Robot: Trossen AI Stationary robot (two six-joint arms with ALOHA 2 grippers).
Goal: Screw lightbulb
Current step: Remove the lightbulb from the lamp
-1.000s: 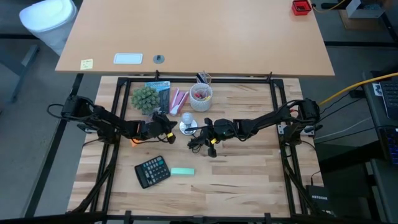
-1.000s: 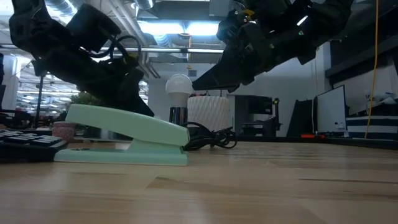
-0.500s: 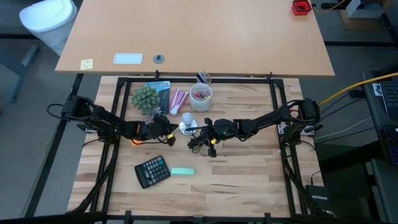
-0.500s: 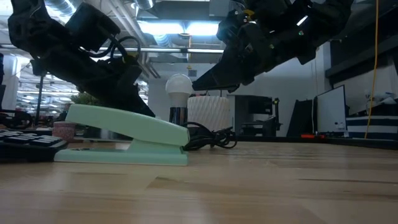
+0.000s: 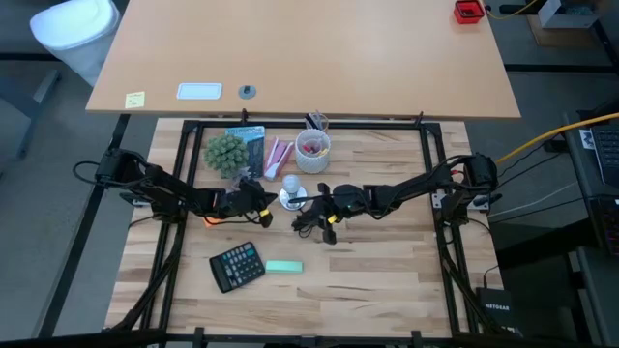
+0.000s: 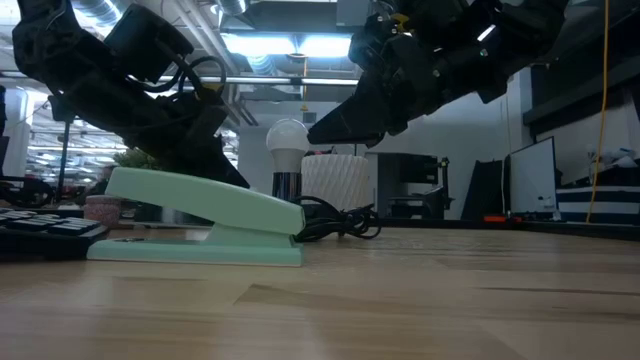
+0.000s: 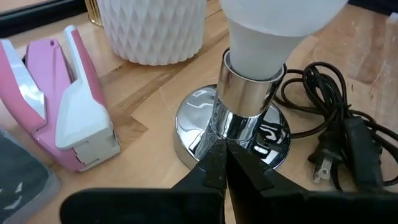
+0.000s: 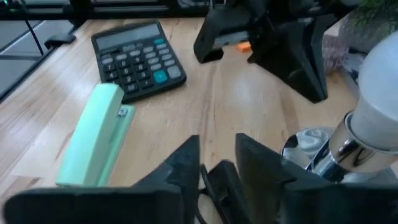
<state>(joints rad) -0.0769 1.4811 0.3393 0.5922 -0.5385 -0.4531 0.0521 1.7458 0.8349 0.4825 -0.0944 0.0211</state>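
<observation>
Left gripper: fingers pressed together, tips in the air just left of the lamp, clear of the socket and base; holds nothing.
Right gripper: fingers a little apart with a gap between them, holding nothing; it sits just right of the bulb and clear of it, above the cord.
Bulb: pale white, rounded, upright, its neck seated in the shiny chrome socket; unlit.
Bulb place: mid-worktop, between the two grippers, just near of the white cup.
Base: round mirror-bright disc, flat on the wood, black cord and plug coiled at its right.
Count: one bulb, one lamp base, one calculator, one green stapler, one pink stapler, one white cup, one small plant, two arms.
Near-left things: calculator and green stapler lie side by side, well apart from the bulb.
</observation>
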